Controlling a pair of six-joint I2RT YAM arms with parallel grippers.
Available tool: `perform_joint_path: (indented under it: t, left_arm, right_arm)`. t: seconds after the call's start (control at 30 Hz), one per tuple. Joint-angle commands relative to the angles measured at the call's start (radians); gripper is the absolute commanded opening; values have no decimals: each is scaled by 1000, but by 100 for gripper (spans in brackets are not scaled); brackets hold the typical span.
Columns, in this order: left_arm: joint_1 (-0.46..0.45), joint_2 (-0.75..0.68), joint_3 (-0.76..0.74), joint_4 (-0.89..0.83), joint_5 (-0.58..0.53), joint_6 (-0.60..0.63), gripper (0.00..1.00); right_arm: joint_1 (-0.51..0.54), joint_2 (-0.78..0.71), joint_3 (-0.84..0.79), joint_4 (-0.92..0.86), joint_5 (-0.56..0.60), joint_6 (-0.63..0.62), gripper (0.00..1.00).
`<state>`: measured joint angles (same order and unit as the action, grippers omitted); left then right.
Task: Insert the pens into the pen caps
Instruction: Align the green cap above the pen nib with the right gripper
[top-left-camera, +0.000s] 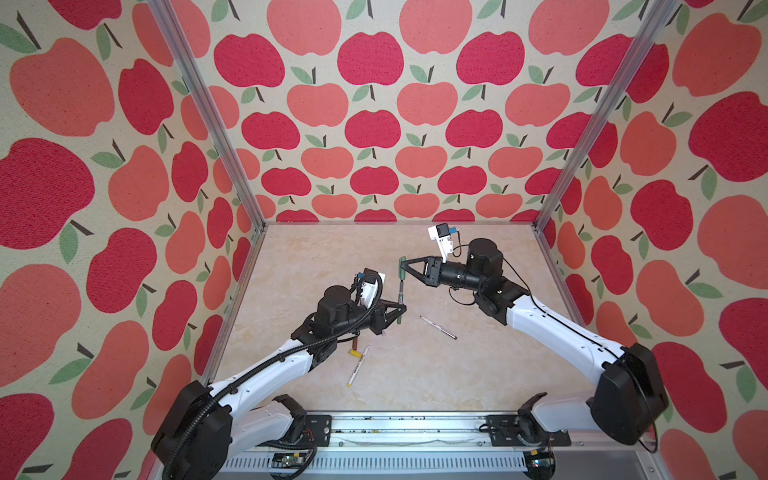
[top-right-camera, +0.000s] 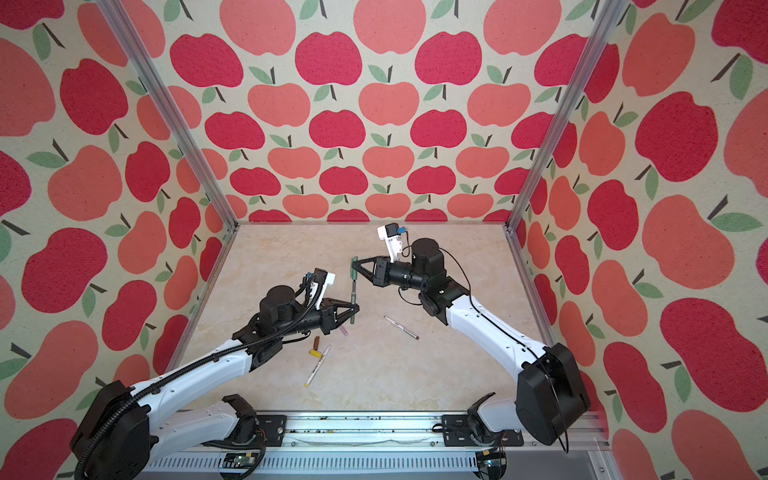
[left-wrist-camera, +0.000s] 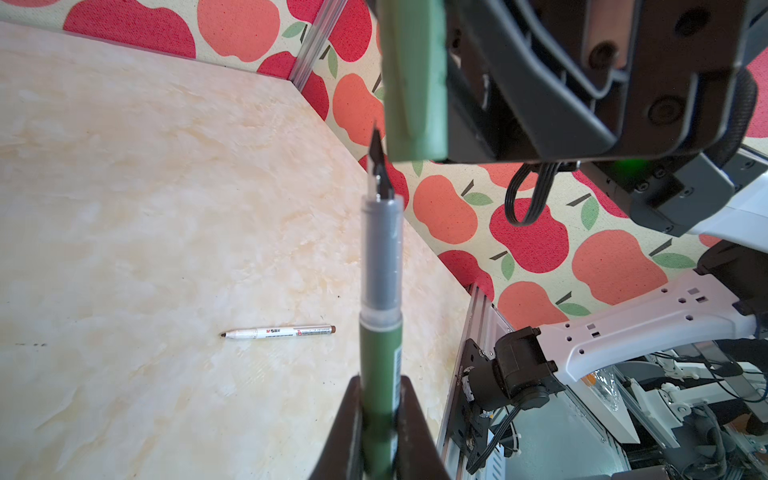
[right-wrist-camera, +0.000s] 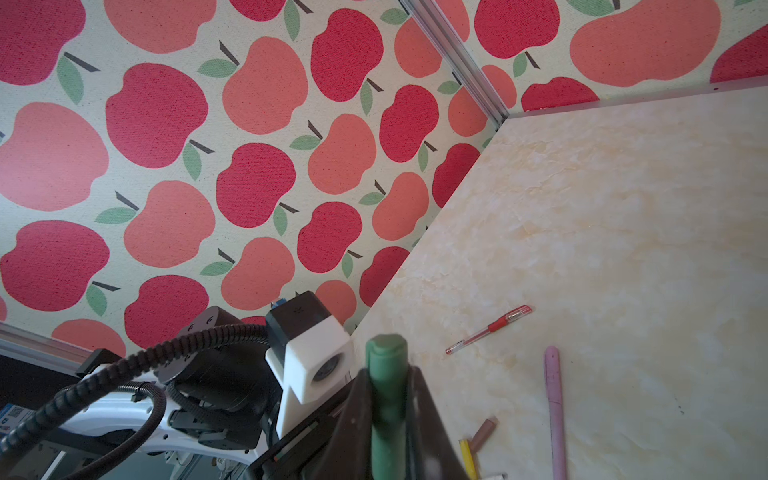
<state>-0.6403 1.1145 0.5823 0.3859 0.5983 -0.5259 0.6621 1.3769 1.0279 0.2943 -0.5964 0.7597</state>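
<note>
In both top views the left claw (top-left-camera: 401, 310) is clamped shut on the lower barrel of the dark green pen (top-left-camera: 400, 297), held off the counter (top-left-camera: 324, 257). The right claw (top-left-camera: 405, 264) is pinched shut on the dark green cap (top-left-camera: 402, 267) just past the pen's point, with a small gap between them. The left wrist view shows what matters: the nib (left-wrist-camera: 379, 166) sits to one side of the cap's (left-wrist-camera: 413, 83) open mouth, not centred on it. The pen probably needs a small sideways correction before any push, then a slow, straight drive along its own axis. In the right wrist view only the cap's closed end (right-wrist-camera: 386, 353) shows between the jaws and its mouth is hidden, so that arm is best kept rigid. The red pen (right-wrist-camera: 490, 328) and lilac pen (right-wrist-camera: 555, 415) lie on the counter, well apart from the work.
</note>
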Motion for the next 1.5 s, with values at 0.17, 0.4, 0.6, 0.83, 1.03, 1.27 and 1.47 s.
perform_joint_path:
  t: [0.17, 0.4, 0.6, 0.83, 1.03, 1.27, 1.47]
  left_arm:
    - [-7, -3, 34, 4, -3, 17, 0]
    - [-6, -13, 31, -2, -5, 17, 0]
    - [-6, -22, 28, -6, -12, 20, 0]
    - [-6, -22, 25, -8, -14, 20, 0]
    - [-7, -22, 25, -10, -14, 23, 0]
    - [-7, -22, 22, -5, -11, 17, 0]
    - [-6, -22, 17, -10, -12, 18, 0]
  right_arm:
    - [12, 8, 1, -14, -9, -28, 0]
    - [22, 8, -9, -17, -2, -35, 0]
    - [24, 4, -7, -30, 2, -47, 0]
    - [24, -10, -1, -65, 19, -79, 0]
    - [27, -9, -8, -59, 18, -80, 0]
    - [26, -8, 50, -88, 19, -105, 0]
    - [14, 3, 73, -98, 17, -120, 0]
